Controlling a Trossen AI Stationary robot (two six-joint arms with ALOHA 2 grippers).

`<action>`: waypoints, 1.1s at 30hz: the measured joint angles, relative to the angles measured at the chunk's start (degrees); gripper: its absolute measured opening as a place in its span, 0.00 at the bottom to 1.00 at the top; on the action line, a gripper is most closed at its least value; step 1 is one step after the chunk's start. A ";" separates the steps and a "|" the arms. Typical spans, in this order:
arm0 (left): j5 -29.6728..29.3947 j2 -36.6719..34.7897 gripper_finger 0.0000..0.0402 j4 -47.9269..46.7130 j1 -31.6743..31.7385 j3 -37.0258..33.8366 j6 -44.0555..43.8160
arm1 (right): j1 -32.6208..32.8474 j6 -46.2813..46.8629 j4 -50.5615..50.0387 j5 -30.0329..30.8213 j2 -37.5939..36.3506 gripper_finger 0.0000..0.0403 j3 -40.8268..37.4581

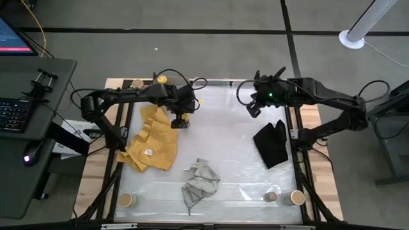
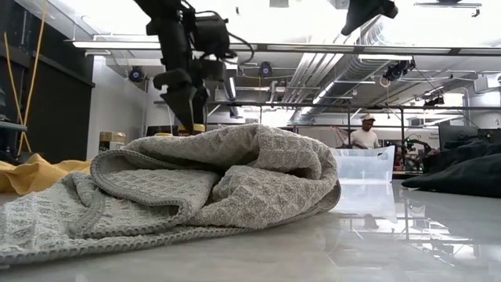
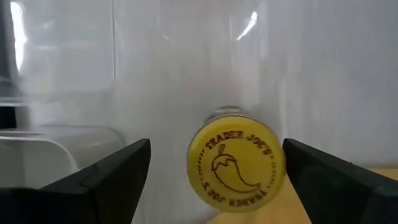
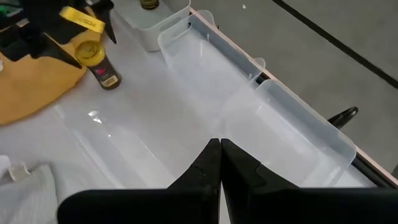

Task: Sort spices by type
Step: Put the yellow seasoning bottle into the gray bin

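A dark spice jar with a yellow-gold top (image 3: 236,163) stands upright on the table by the yellow cloth's far edge; it also shows in the high view (image 1: 181,123) and the right wrist view (image 4: 99,62). My left gripper (image 3: 217,147) is open above it, pointing down, with one finger on either side of the top and a gap only to the left one. My right gripper (image 4: 220,144) is shut and empty, raised over the far right of the table (image 1: 254,108). Other jars stand at the far left (image 1: 136,84) (image 1: 162,79) and near the front edge (image 1: 126,199) (image 1: 271,196) (image 1: 297,197).
Yellow cloth (image 1: 152,144) lies at left, grey cloth (image 1: 200,182) at front middle, black cloth (image 1: 271,144) at right. Clear bins (image 4: 292,124) line the far edge, with a grey bin (image 4: 149,25) at their left end. A person (image 2: 362,135) stands in the room behind.
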 joint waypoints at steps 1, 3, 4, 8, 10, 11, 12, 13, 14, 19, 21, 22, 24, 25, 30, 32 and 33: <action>0.41 0.60 0.87 -0.16 -0.01 0.00 0.04 | 0.52 0.34 -0.23 0.46 0.06 0.00 0.00; 1.49 1.38 0.87 -0.16 -0.30 0.00 0.04 | 1.18 1.28 -0.61 0.99 0.08 0.00 0.00; 1.51 1.78 0.87 -0.02 -0.48 0.00 0.01 | 1.35 1.43 -0.90 1.03 0.05 0.00 0.00; 0.49 3.26 0.87 1.05 -0.76 0.00 -0.72 | 2.13 1.60 -1.58 1.40 0.05 0.00 0.00; -1.19 3.65 0.86 0.97 -0.73 0.00 -1.49 | 2.15 2.45 -1.91 1.47 0.05 0.00 0.00; -1.59 3.76 0.85 0.76 -0.72 0.00 -1.93 | 2.15 2.72 -2.13 1.47 0.05 0.00 0.00; -1.74 3.82 0.83 0.52 -0.69 0.00 -2.60 | 2.15 2.73 -2.39 1.45 0.05 0.00 0.00; -1.78 3.83 0.80 0.16 -0.63 0.00 -3.30 | 2.15 2.75 -2.58 1.53 0.05 0.00 0.00; -1.77 3.78 0.76 -0.21 -0.60 0.00 -3.83 | 2.15 2.75 -2.71 1.74 0.05 0.00 0.00; 0.22 2.39 0.47 -3.74 -0.59 0.60 -6.42 | 2.15 2.74 -2.69 3.08 0.05 0.00 0.00; 1.09 1.06 0.46 -5.29 -0.35 2.55 -6.60 | 2.15 2.78 -2.69 3.13 0.05 0.00 0.00; 1.38 0.05 0.46 -5.58 -0.01 3.79 -6.58 | 2.15 2.75 -2.67 3.13 0.05 0.00 0.00; 1.12 -2.60 0.46 -5.42 1.21 6.75 -6.49 | 2.15 2.75 -2.67 3.12 0.05 0.00 0.00; 0.42 -4.03 0.46 -5.06 2.29 8.31 -6.29 | 2.14 2.75 -2.67 3.13 0.05 0.00 0.00; -7.85 -8.95 0.46 -3.44 10.10 14.28 -4.25 | 2.13 2.78 -2.63 3.13 0.05 0.00 0.00; -9.11 -9.03 0.46 -4.18 14.93 15.26 -4.89 | 2.13 2.78 -2.35 3.11 0.05 0.00 0.00; -9.05 -8.80 0.46 -5.16 17.41 15.24 -5.87 | 2.13 2.79 -2.16 3.11 0.05 0.00 0.00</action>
